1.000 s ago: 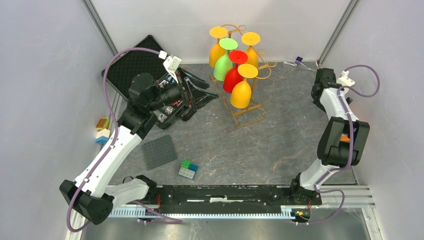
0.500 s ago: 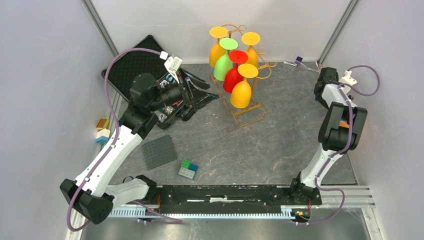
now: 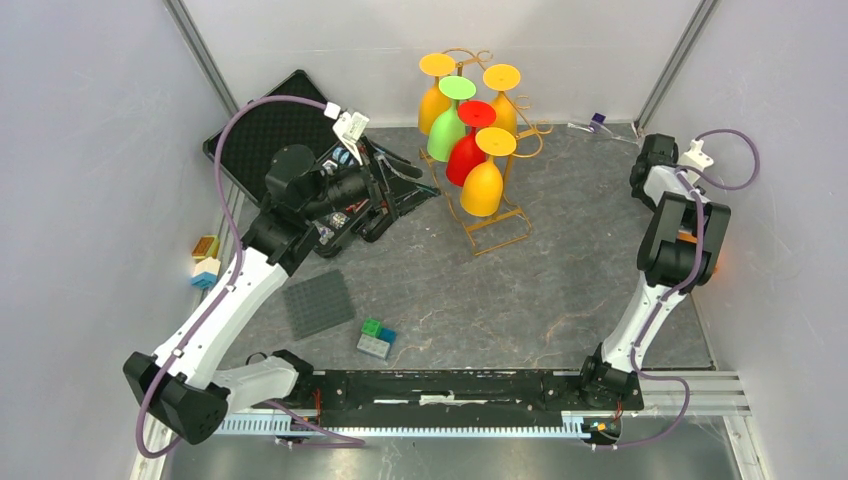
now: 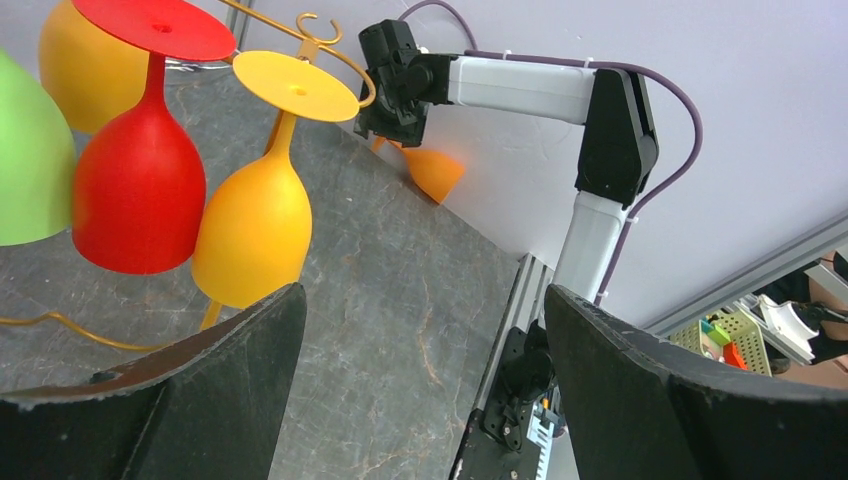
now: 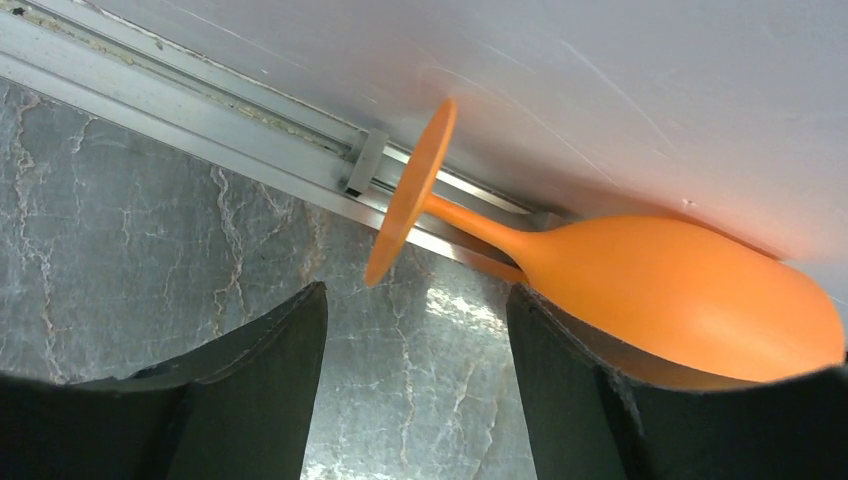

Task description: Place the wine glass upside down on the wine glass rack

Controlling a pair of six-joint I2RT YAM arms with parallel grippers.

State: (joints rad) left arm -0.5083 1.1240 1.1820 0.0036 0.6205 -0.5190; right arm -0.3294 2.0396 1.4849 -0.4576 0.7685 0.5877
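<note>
The wine glass [image 5: 660, 290] is orange and lies on its side against the right wall, its foot [image 5: 410, 190] pointing left. My right gripper [image 5: 415, 335] is open just in front of it. The right finger sits under the bowl, and nothing lies between the jaws. The left wrist view shows the same glass [image 4: 436, 171] below my right gripper [image 4: 385, 118]. In the top view it is hidden under the right arm. The gold wine glass rack [image 3: 497, 226] stands at the back centre with several coloured glasses hanging upside down. My left gripper [image 3: 393, 200] is open and empty, to the left of the rack.
A black case [image 3: 272, 128] with tools lies at the back left under the left arm. A grey baseplate [image 3: 318, 303] and green and blue bricks [image 3: 377, 338] sit front left. Small coloured blocks [image 3: 205, 262] rest by the left wall. The right wall is close behind the glass.
The right arm has folded further toward the right wall and its jaws have narrowed a little. The left arm has edged slightly toward the rack.
</note>
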